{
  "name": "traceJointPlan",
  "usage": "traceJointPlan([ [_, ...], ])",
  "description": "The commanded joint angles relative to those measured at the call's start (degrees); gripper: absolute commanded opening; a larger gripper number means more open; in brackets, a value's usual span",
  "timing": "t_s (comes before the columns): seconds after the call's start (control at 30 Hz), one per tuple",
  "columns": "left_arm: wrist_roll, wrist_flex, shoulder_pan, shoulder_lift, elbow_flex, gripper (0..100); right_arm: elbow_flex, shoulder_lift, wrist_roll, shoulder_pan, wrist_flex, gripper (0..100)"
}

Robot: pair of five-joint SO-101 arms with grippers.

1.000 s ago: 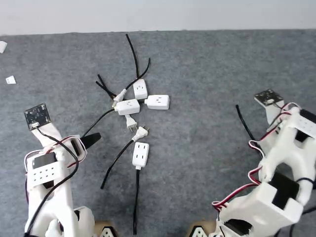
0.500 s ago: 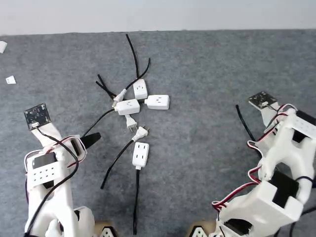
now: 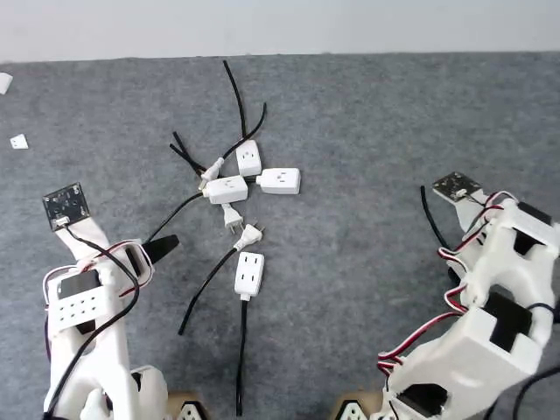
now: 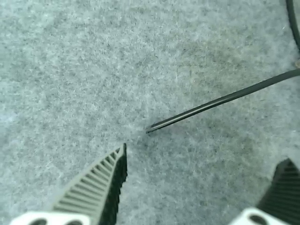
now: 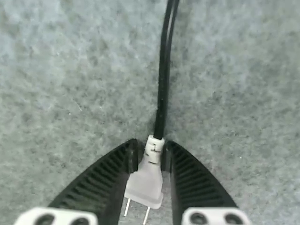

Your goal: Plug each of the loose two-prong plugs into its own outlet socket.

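My right gripper [image 5: 150, 143] is shut on a white two-prong plug [image 5: 145, 183], prongs pointing back toward the wrist. The plug's black cord [image 5: 164, 70] runs away over the grey mat, and in the high view the cord [image 3: 430, 217] lies beside the right arm [image 3: 499, 262]. Three white outlet sockets [image 3: 248, 158] [image 3: 280, 180] [image 3: 226, 188] cluster mid-table, and one more socket [image 3: 248, 273] lies nearer. Two loose plugs [image 3: 232, 219] [image 3: 252, 234] lie between them. My left gripper [image 4: 205, 154] is open over bare mat near a black cord end [image 4: 148, 130]. The left gripper's dark fingertip [image 3: 163, 248] sits left of the sockets.
Black cords [image 3: 234, 92] trail from the socket cluster toward the far edge, and one cord [image 3: 241, 350] runs toward the near edge. Two small white scraps [image 3: 19, 141] [image 3: 3, 83] lie at the far left. Bare grey mat [image 3: 367, 175] lies between the cluster and the right arm.
The right arm's wrist has shifted left and nearer in the high view. The left arm and the sockets have stayed put.
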Motion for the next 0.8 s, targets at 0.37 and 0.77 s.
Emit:
traceJointPlan([
  [0.37, -0.6, -1.3, -0.1, -0.3, -1.0, 45, -1.3, 3.0, 4.5, 1.2, -5.3, 0.2],
  [0.77, -0.6, -1.3, -0.1, -0.3, -1.0, 45, -3.0, 3.8, 5.6, 1.2, -4.7, 5.1],
])
